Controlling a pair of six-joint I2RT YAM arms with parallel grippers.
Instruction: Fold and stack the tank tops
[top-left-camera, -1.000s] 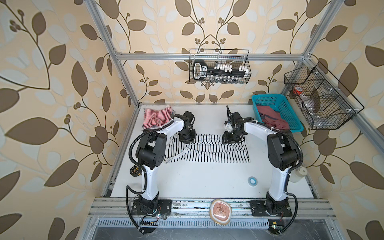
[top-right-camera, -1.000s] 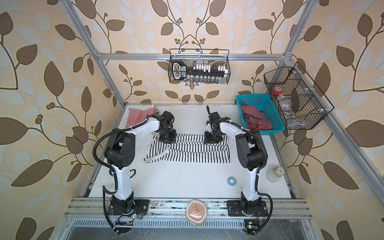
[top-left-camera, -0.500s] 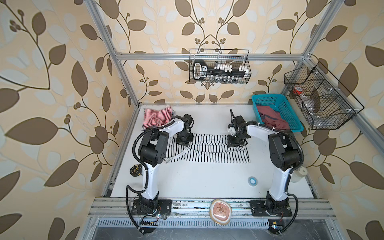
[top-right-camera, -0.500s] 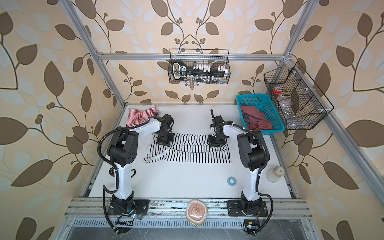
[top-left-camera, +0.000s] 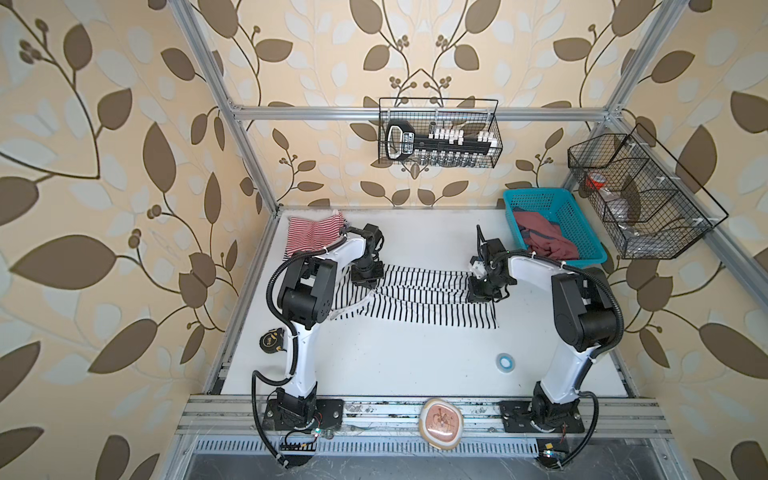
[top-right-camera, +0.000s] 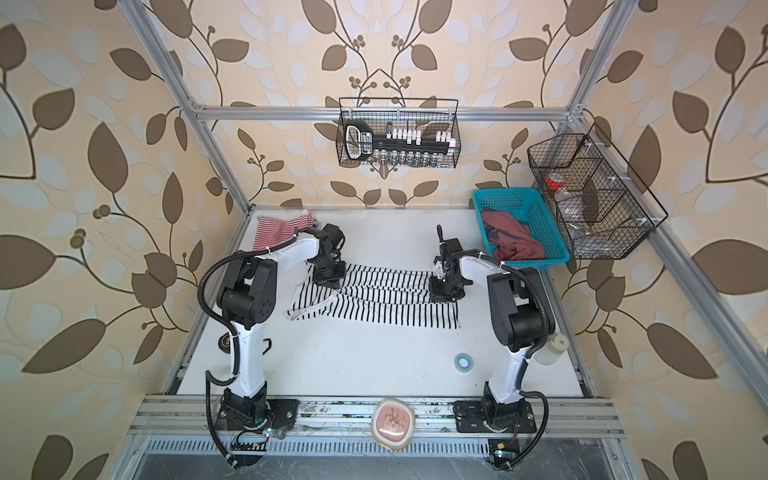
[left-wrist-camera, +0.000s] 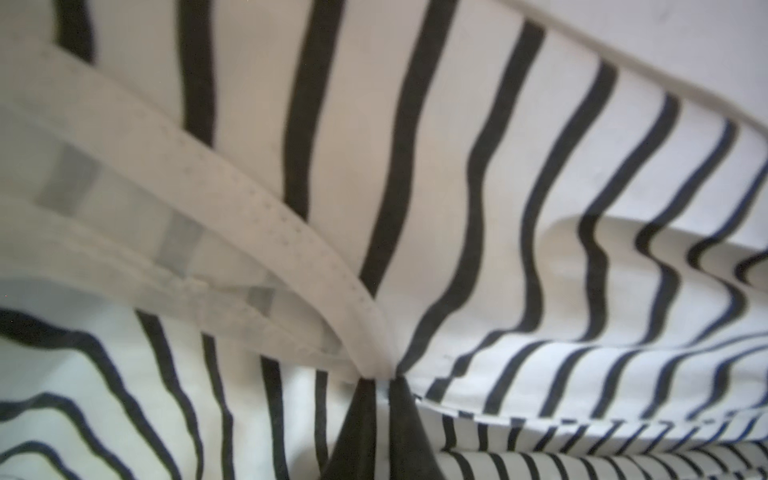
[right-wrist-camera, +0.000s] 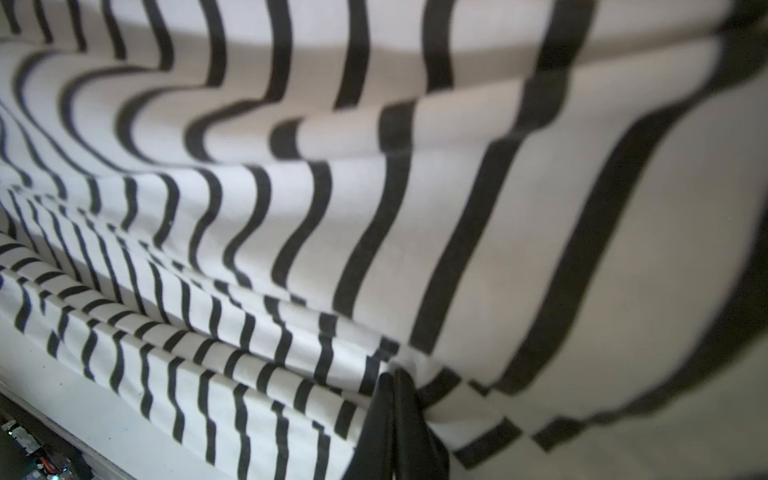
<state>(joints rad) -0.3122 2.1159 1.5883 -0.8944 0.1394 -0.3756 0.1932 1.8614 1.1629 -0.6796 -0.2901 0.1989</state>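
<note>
Now pinched at both ends for a fold

Spread lengthwise across the middle of the table (top-left-camera: 395, 365) in both top views: the black-and-white striped tank top (top-left-camera: 415, 301). Clamped by the left tool (top-left-camera: 368, 283) at the left end, at the junction of white armhole binding and striped body, with fingertips (left-wrist-camera: 357, 428) drawn together on the cloth in the left wrist view. Clamped likewise by the right tool (top-left-camera: 482, 291) near the right end, pads (right-wrist-camera: 379, 415) closed on a gathered ridge of fabric. Probably gripped at two points level with each other across the frame so as to lift the cloth evenly and lay one long edge over the other without skewing.

Lying at upper left of the frame, partly behind the left arm: the red-and-white striped tank top (top-left-camera: 311, 232), seemingly folded and marking the stack's place. Waiting at upper right, crumpled inside the blue basket (top-left-camera: 536, 192): the dusty red tank top (top-left-camera: 548, 243).
</note>
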